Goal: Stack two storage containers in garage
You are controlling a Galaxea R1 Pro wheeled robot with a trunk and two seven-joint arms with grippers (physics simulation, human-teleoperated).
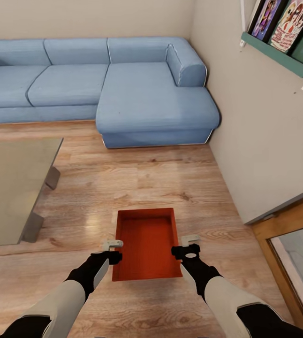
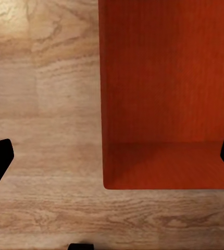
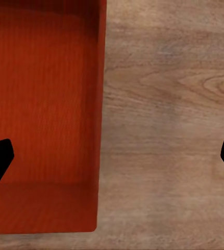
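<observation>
Left end effector (image 1: 113, 250): wide open, straddling container's left wall
Right end effector (image 1: 187, 245): wide open, straddling right wall
Storage container (image 1: 147, 244): on living-room wood floor (image 1: 170, 183), between both
Handling: likely rigid, light; pinch opposite walls

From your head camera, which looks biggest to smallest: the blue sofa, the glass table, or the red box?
1. blue sofa
2. glass table
3. red box
The table is cut off by the picture edge, so it's probably bigger than it looks.

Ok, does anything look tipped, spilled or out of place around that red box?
Nothing stands out. The storage container sits flat and upright on the wood floor, empty, with the left end effector and right end effector open beside its walls.
</observation>
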